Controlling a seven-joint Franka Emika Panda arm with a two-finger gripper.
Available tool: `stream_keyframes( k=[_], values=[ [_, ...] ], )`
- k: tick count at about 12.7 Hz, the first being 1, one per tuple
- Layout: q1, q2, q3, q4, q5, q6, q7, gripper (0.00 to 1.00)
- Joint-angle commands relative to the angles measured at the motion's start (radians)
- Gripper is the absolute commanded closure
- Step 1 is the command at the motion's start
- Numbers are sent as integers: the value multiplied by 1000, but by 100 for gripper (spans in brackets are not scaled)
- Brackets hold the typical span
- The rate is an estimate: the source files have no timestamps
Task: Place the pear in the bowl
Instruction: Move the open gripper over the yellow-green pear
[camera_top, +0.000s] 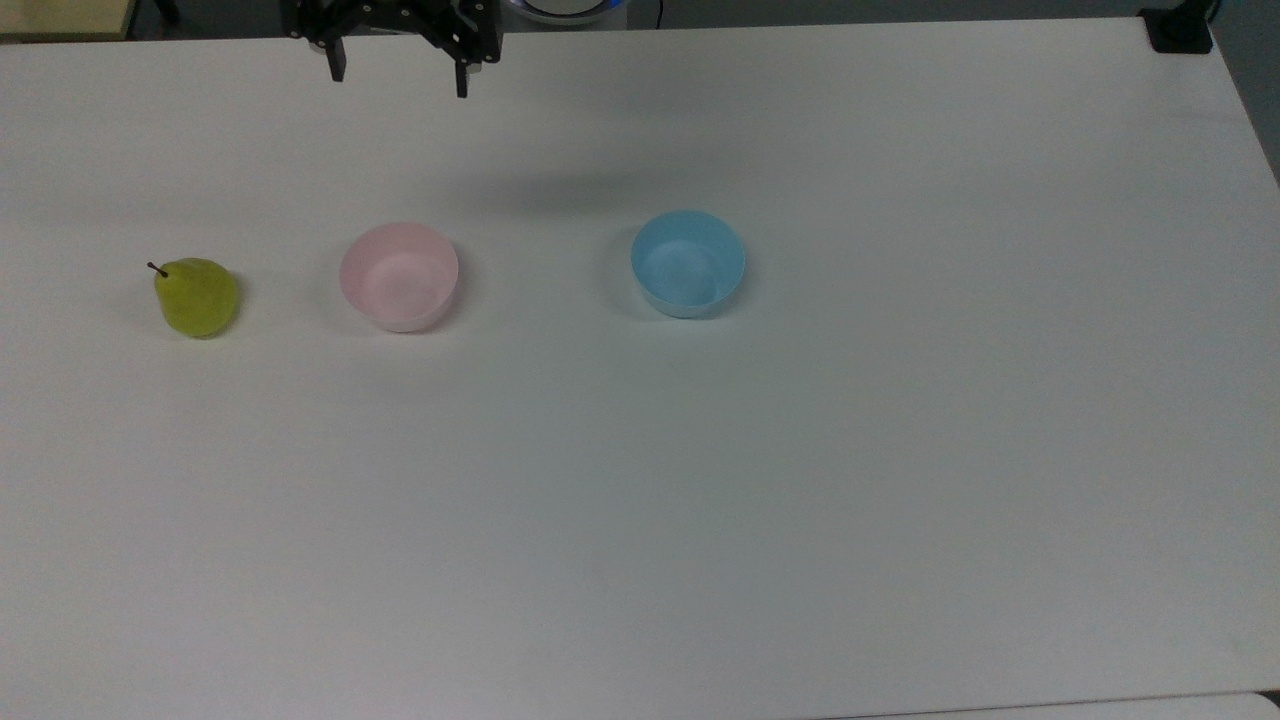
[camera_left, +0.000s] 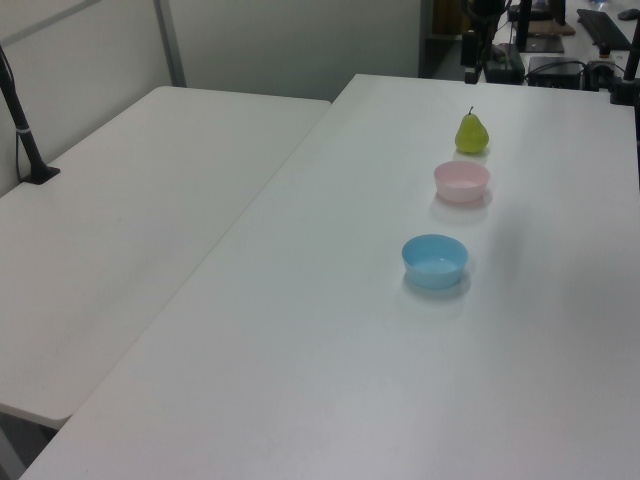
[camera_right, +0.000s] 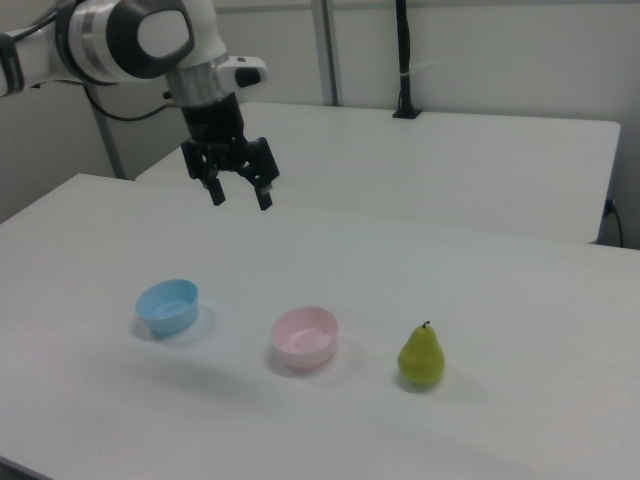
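The yellow-green pear (camera_top: 196, 296) (camera_left: 472, 133) (camera_right: 422, 356) stands upright on the white table (camera_top: 700, 500), stem up. To its right in the top view sits the pale pink bowl (camera_top: 399, 276) (camera_left: 461, 181) (camera_right: 305, 337), with nothing inside. My black gripper (camera_top: 400, 83) (camera_right: 240, 195) hangs open in the air near the table's far edge, well above and behind the pink bowl, holding nothing.
A light blue bowl (camera_top: 688, 263) (camera_left: 435, 260) (camera_right: 167, 305) sits further right in the top view, in line with the other two. A second white table (camera_left: 120, 220) stands beside this one. A black post (camera_right: 403, 60) rises behind.
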Motion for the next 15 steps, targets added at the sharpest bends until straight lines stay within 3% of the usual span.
stream_keyframes(
  k=[1, 9, 15],
  values=[
    [-50, 12, -7, -16, 13, 54, -73, 0],
    [-227, 157, -10, -13, 19, 195, -253, 0],
    [-319, 285, -10, -14, 2, 319, -287, 0]
  ],
)
